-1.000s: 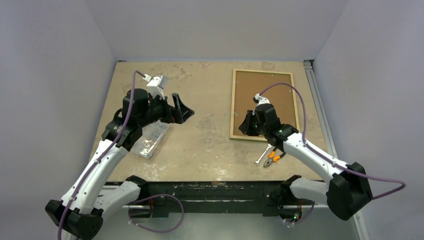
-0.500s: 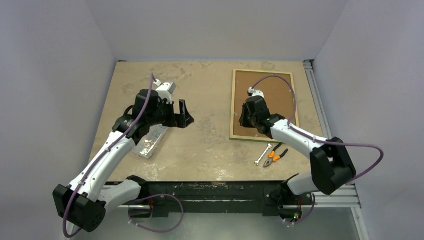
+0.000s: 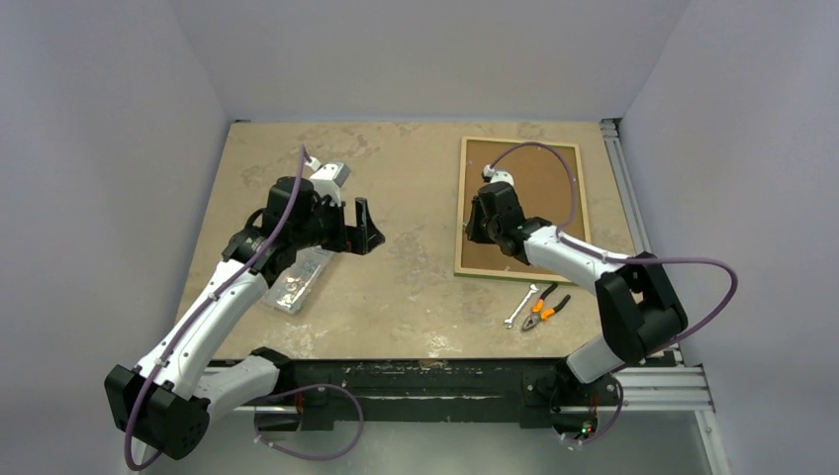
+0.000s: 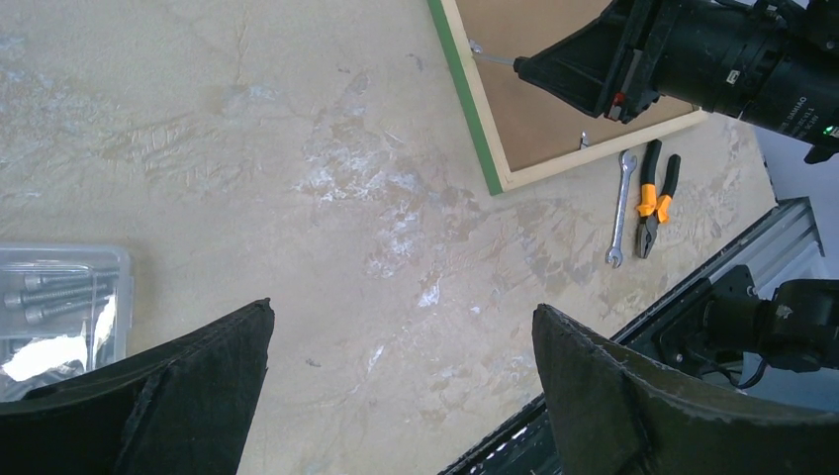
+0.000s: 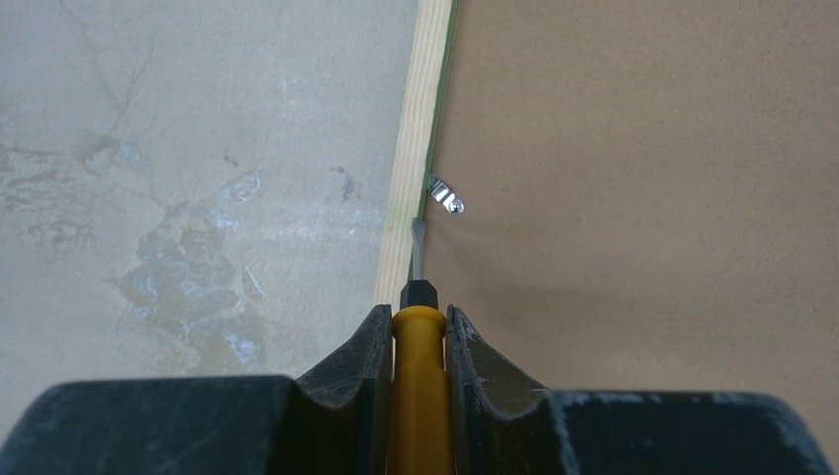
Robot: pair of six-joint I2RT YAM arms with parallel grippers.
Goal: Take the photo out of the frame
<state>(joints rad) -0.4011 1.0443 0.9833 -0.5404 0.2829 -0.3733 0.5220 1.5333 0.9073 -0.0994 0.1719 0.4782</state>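
Note:
The frame (image 3: pixel 461 212) lies face down at the table's right, its pale wood rim (image 5: pixel 411 148) and green edge (image 4: pixel 461 91) showing. The photo's plain brown back (image 5: pixel 643 198) fills it; the printed side is hidden. My right gripper (image 5: pixel 417 315) is shut on a yellow-handled screwdriver (image 5: pixel 419 396), above the frame's left side (image 3: pixel 482 220). The blade tip sits at the rim's inner edge, just below a small metal clip (image 5: pixel 444 196). My left gripper (image 4: pixel 401 312) hangs open and empty over bare table, left of the frame (image 3: pixel 364 226).
A clear plastic box (image 3: pixel 297 280) of bolts lies under my left arm. A small wrench (image 3: pixel 519 307) and orange-handled pliers (image 3: pixel 544 309) rest near the frame's front corner. A metal rail (image 3: pixel 623 198) runs along the table's right edge.
My right gripper has moved farther along the frame's left side with the screwdriver. My left gripper sank a little at first, then stayed still.

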